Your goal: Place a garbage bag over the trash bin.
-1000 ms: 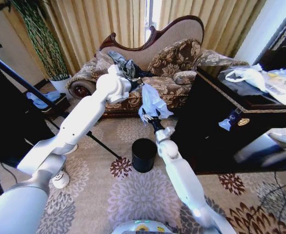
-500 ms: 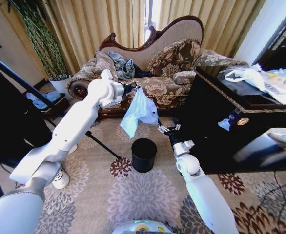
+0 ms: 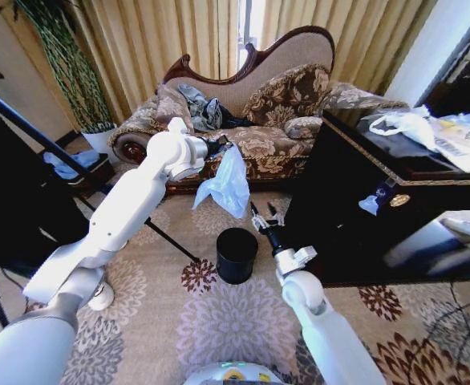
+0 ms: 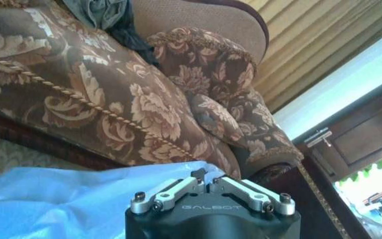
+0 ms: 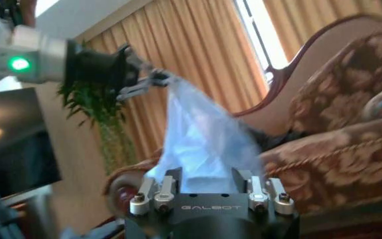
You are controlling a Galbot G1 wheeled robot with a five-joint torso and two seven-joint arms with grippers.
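Note:
The pale blue garbage bag point(image 3: 227, 181) hangs in the air from my left gripper point(image 3: 221, 146), which is shut on its top corner in front of the sofa. In the left wrist view the left gripper point(image 4: 206, 179) has its fingers closed, with the bag point(image 4: 65, 199) spreading below. The black trash bin point(image 3: 237, 254) stands upright on the carpet, below the bag's lower edge. My right gripper point(image 3: 261, 212) is open just right of the bag's bottom, above the bin's right side. The right wrist view shows the right gripper point(image 5: 208, 180) spread apart, the bag point(image 5: 204, 137) ahead of it and apart from it.
A brown floral sofa point(image 3: 275, 112) with clothes on it stands behind. A dark cabinet point(image 3: 363, 208) carrying white plastic bags point(image 3: 411, 124) rises close on the right. A black tripod leg point(image 3: 74, 164) crosses on the left, beside a potted plant point(image 3: 66, 72). Patterned carpet surrounds the bin.
My right gripper let go of the bag, dropped away to the right, then edged back toward it. The bag unfurled and now hangs from the left gripper alone.

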